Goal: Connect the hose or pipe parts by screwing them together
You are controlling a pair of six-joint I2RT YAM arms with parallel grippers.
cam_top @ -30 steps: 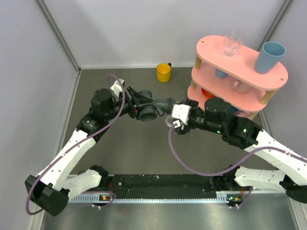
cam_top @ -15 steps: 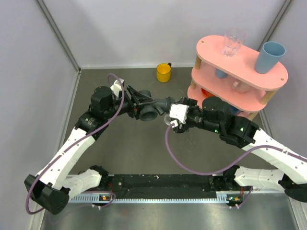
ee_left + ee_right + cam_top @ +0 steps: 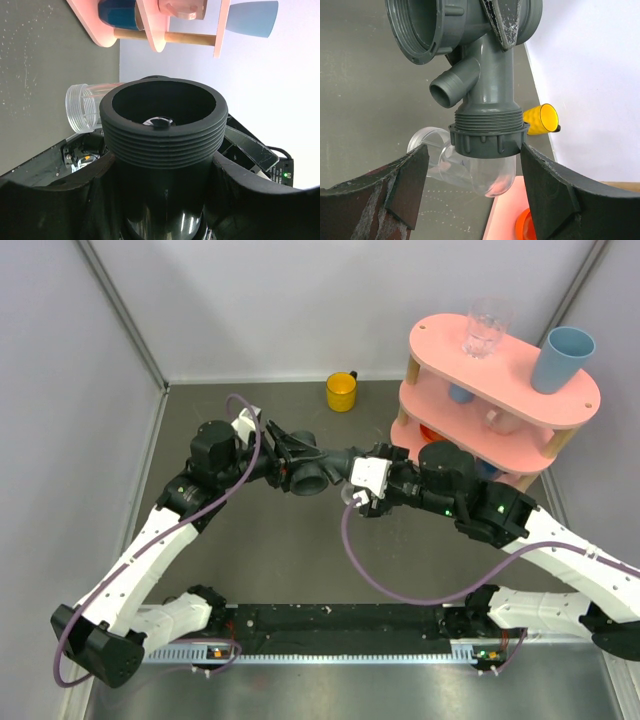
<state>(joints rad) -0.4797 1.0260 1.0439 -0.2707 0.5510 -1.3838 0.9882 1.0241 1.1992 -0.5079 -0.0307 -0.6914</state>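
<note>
The dark grey T-shaped fitting [image 3: 316, 472] hangs above the table between the two arms. My left gripper [image 3: 290, 456] is shut on its body; in the left wrist view its threaded mouth [image 3: 162, 125] rises between my fingers [image 3: 55, 200]. The clear piece [image 3: 490, 172] with its grey collar [image 3: 487, 140] sits on the fitting's lower threaded end, its side tube [image 3: 84, 107] pointing away. My right gripper [image 3: 472, 150] is open and straddles the collar: the right finger [image 3: 560, 192] is at the collar's edge, and the left finger [image 3: 395, 192] stands clear of it.
A yellow cup [image 3: 341, 392] stands at the back of the table. A pink three-tier rack [image 3: 440, 340] at the right, close behind my right arm, carries a clear glass [image 3: 487, 327] and a blue cup [image 3: 562, 358]. Grey walls close in on the left and at the back.
My right arm has slid a little to the left. The left arm and the fitting have shifted only slightly.
</note>
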